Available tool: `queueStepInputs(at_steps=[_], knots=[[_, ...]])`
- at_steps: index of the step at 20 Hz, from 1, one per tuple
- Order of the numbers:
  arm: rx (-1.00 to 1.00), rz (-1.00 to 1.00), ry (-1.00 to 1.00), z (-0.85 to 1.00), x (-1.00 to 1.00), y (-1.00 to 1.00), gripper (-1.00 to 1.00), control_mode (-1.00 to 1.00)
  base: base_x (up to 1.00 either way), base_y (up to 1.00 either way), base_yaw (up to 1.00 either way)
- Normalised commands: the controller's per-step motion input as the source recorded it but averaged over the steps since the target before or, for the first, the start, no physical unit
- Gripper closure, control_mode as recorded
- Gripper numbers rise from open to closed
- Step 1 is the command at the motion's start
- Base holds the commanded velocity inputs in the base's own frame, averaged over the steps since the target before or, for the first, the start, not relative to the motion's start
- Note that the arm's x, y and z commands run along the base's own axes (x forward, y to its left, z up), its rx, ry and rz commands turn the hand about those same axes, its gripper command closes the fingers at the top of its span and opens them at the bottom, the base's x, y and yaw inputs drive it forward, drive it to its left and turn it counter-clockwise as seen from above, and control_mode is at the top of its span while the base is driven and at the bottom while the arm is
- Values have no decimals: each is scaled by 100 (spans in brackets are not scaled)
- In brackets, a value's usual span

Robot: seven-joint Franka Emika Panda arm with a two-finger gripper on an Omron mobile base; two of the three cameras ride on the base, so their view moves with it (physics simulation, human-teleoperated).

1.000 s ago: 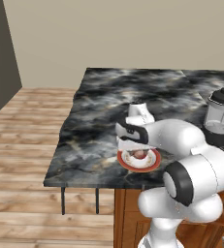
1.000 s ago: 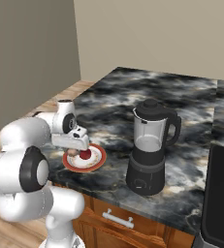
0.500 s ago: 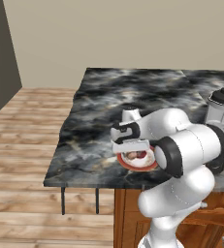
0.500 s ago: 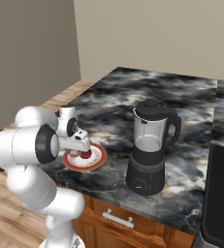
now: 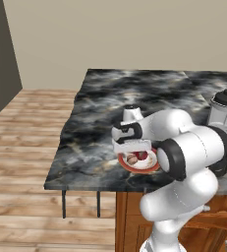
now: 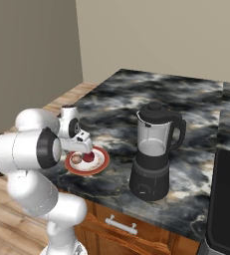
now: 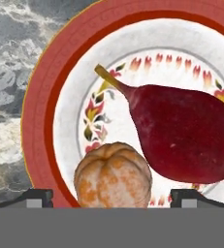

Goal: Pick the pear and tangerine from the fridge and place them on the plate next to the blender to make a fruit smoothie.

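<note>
Gripper (image 7: 111,198) risen, open above tangerine (image 7: 113,180)

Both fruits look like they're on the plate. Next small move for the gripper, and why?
Probably lift the gripper straight up. In the hand view the tangerine sits on the plate between open fingertips spread wide of it, and the dark red pear lies beside it. Both appear placed, on the plate left of the blender, so retreating vertically avoids nudging either fruit.
</note>
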Motion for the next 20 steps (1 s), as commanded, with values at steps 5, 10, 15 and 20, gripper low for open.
queueStepInputs(at_steps=[5, 10, 15, 20], knots=[[0, 0, -10, 39, -29, 0, -100, -100, 0, 0, 0], [0, 0, -33, 52, -89, 0, -100, -100, 0, 0, 0], [0, 0, -42, 40, -100, 0, -100, -100, 0, 0, 0], [0, 0, -44, 42, -100, 0, -100, -100, 0, 0, 0]])
